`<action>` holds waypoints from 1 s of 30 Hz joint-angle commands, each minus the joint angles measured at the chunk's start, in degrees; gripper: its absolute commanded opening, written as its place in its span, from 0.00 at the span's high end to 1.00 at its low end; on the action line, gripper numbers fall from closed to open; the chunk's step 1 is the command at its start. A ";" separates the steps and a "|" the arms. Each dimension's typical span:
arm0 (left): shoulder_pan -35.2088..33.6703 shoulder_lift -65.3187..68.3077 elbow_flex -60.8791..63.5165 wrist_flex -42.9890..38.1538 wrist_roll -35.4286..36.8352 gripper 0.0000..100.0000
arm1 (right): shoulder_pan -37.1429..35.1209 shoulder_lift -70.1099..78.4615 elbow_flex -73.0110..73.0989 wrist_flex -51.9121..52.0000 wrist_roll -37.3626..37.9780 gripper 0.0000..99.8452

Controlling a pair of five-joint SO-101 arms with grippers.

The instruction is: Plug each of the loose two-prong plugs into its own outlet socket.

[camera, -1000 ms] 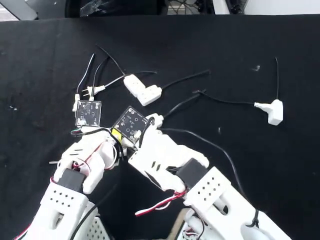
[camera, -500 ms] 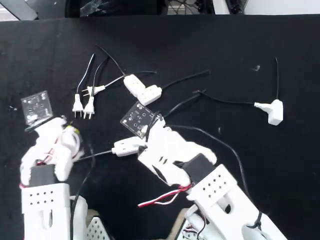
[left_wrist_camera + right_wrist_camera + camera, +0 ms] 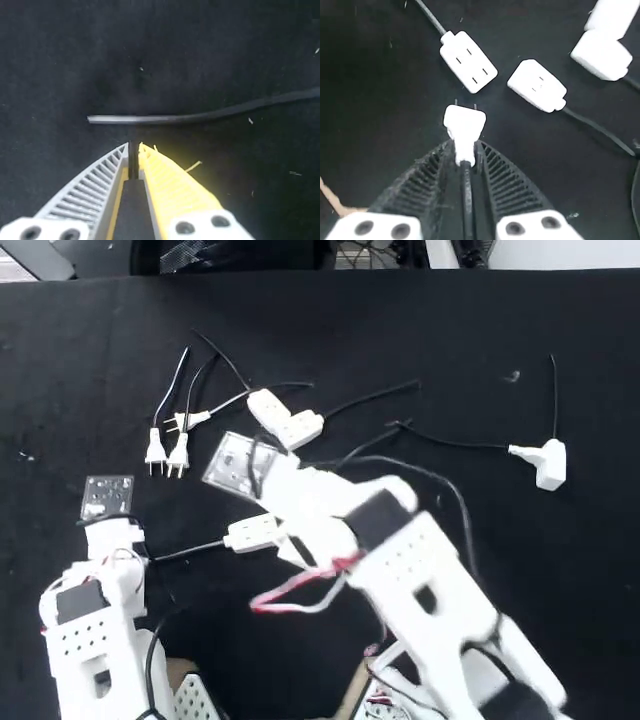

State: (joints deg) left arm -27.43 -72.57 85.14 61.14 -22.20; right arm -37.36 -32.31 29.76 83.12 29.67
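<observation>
My right gripper [image 3: 464,150] is shut on a white two-prong plug [image 3: 464,121], whose prongs point toward a white outlet socket [image 3: 468,61] a short way ahead. A second socket [image 3: 537,85] lies beside it, and a third white socket block [image 3: 602,52] is farther off. In the high view that near socket [image 3: 250,532] lies by the right arm [image 3: 340,510], which covers its own gripper. My left gripper [image 3: 134,148] is shut with nothing in it, just short of a black cable [image 3: 200,116] on the mat. Loose plugs [image 3: 167,452] lie at the back left.
A joined pair of white sockets [image 3: 285,418] sits behind the right arm. A white plug [image 3: 545,462] with its cable lies far right. Black cables cross the middle of the black mat [image 3: 80,350]. The left arm [image 3: 95,590] stands at the front left.
The left arm pulled back from the centre to the front left. The right gripper shifted a little and turned.
</observation>
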 commanded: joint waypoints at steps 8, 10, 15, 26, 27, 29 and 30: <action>0.57 -0.35 2.68 -4.75 -0.44 0.95 | 0.70 3.74 0.31 -1.05 13.80 0.99; 0.57 -0.35 2.68 -4.75 -0.44 0.95 | 0.70 4.53 3.56 0.35 15.21 0.99; 0.66 -0.35 2.68 -4.92 -0.44 0.95 | 0.44 5.14 8.57 0.44 18.20 0.99; 0.66 -0.35 2.68 -4.92 -0.44 0.95 | 0.62 5.49 8.13 -4.04 18.20 0.99; 0.66 -0.35 2.68 -4.92 -0.44 0.95 | 0.70 5.58 6.81 -3.96 20.40 0.99; 0.66 -0.35 2.68 -4.84 -0.44 0.95 | 0.79 6.29 3.12 -2.55 26.81 0.99; 0.66 -0.35 2.68 -4.84 -0.44 0.95 | 0.79 7.16 0.66 -0.44 31.21 0.99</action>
State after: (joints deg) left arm -27.43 -72.57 88.40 57.27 -22.29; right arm -37.36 -26.42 36.88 80.13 51.65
